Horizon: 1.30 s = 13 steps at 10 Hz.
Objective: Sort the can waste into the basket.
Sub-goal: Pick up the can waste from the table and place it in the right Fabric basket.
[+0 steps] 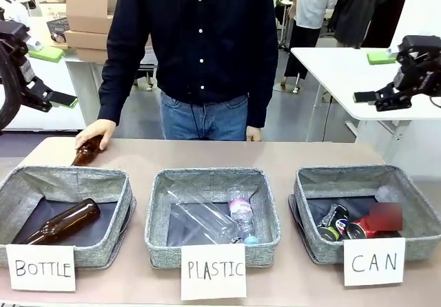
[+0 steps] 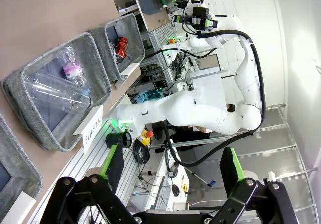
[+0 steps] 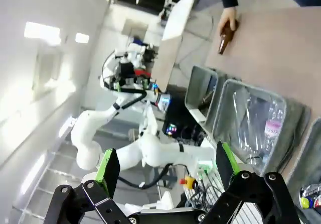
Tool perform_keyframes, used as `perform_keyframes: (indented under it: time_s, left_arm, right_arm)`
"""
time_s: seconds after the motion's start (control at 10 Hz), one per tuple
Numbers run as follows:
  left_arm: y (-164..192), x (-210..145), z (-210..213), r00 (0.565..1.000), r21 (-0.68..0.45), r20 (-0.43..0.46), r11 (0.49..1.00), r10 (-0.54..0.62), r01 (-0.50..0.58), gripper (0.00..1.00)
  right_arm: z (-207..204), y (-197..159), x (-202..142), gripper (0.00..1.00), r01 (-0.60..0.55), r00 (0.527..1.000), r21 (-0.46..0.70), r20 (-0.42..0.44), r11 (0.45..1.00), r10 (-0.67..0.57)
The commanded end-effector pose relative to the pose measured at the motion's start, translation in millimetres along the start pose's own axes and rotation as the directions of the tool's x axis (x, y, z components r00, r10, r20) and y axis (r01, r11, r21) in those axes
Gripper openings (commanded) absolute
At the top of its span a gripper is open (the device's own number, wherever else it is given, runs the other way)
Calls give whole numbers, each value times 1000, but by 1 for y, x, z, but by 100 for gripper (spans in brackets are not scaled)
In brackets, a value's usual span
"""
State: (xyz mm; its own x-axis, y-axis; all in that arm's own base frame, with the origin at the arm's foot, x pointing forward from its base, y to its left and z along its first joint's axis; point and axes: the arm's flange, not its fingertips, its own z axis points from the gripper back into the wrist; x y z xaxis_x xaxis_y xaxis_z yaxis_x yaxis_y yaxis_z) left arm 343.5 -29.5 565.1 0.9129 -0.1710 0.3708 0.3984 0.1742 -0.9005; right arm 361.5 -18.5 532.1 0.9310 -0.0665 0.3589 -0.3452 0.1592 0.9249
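You are looking at both cans already lying in the CAN basket (image 1: 311, 183) at four o'clock on the bench (image 1: 275, 152): the red can (image 1: 364, 228) touching the dark can (image 1: 333, 221). Your left end effector (image 1: 55, 99) and right end effector (image 1: 365, 96) are hovering wide and empty. The person's hand (image 1: 95, 133) is holding a brown bottle (image 1: 87, 153) at ten o'clock; reaching there is risking contact. A blurred patch is possibly hiding more.

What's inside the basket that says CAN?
Inside the CAN basket: a dark can beside a red can, lying touching. A blurred patch covers the part behind the red one.
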Motion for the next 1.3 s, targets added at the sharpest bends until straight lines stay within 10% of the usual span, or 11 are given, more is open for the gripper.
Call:
perform_keyframes:
  time_s: [0.0,1.2]
  left_arm:
    - [-1,-3,0,1000,2,-7,1000,-4,4,100]
    - [-1,-3,0,1000,2,-7,1000,-4,4,100]
  right_arm:
    - [10,-3,6,100,-32,999,6,-20,999,32]
    - [10,-3,6,100,-32,999,6,-20,999,32]
